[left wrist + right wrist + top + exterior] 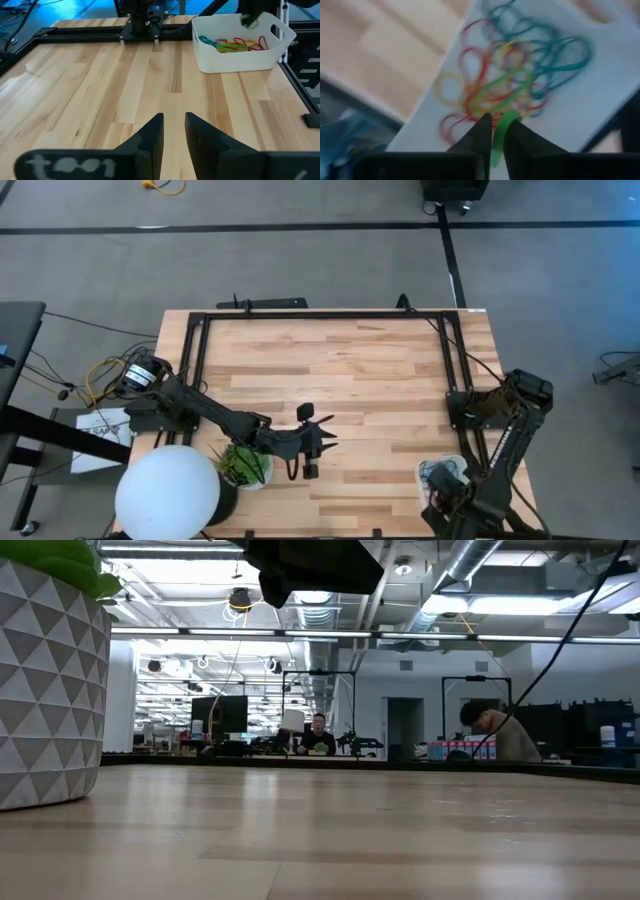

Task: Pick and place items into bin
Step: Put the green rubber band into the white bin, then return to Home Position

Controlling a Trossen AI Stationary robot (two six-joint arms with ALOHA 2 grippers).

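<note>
You're at the drop: the right gripper (493,131) pinches a green rubber band (501,134) over the white bin (600,95), so let go while the left gripper (173,131) waits empty, fingers parted.

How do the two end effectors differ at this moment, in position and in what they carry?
The left end effector hangs over bare wood at mid-table, beside the potted plant; the right end effector hangs over the white bin of rubber bands at the table's right front corner. The left end effector holds nothing, its fingers slightly apart; a green band sits between the right one's fingers. Both are dark two-finger end effectors.
</note>
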